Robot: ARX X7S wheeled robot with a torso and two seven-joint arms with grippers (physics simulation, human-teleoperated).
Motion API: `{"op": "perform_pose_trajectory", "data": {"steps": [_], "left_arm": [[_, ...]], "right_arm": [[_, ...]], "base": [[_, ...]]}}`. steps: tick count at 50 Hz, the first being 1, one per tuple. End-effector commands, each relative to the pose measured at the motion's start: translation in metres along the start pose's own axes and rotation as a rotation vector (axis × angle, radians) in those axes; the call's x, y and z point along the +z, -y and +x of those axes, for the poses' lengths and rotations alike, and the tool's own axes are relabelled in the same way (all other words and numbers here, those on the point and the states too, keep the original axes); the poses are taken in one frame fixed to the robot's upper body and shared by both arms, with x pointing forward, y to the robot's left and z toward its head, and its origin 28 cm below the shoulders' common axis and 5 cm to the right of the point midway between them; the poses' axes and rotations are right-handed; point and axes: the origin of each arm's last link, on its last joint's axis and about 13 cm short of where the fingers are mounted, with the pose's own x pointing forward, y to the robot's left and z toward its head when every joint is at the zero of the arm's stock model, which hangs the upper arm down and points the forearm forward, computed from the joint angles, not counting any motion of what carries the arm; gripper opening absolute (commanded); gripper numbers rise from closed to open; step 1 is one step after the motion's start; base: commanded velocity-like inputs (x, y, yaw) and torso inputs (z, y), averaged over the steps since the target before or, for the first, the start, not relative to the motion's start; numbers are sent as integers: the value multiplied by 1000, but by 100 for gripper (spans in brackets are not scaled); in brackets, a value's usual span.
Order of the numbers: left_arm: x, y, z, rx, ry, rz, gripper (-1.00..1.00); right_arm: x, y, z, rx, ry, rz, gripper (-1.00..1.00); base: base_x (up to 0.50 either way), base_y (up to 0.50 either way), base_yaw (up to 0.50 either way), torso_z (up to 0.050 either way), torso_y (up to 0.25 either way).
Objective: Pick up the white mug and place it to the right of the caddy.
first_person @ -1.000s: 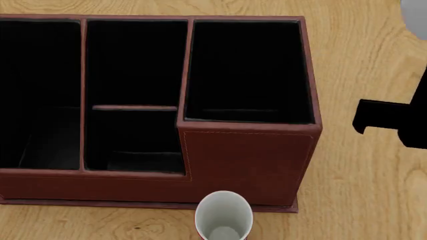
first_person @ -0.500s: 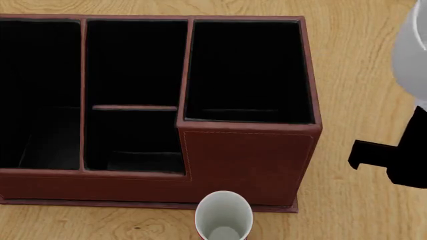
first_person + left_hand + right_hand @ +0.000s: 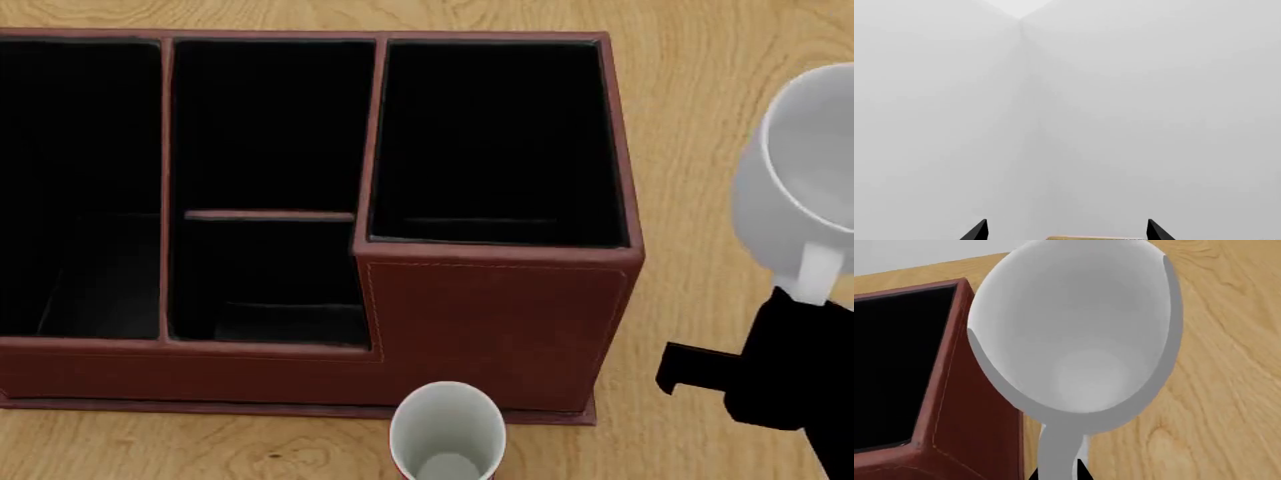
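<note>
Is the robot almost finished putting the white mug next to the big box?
Partly. Done: the white mug is picked up, held by its handle in the right gripper. In hand: it hangs to the right of the caddy, apart from it. It is still off the table. Left: set it down there and let go.
</note>
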Motion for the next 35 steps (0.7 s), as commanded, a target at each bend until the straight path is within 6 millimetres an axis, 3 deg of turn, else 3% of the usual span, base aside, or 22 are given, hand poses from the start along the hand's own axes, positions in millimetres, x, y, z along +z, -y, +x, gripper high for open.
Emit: {"op": "perform_pose_trajectory", "data": {"steps": [1,35], "left_arm": [[-2,0,-1,-2,-4,1,100],[-6,4,0,-8,-13,4,100]], "right_arm": [[-9,3,9,-3,3,-3,-100],[-35,4,32,-8,-90,13,-100]], "base": [[0,0,0,0,10],[0,0,0,0,1]]}}
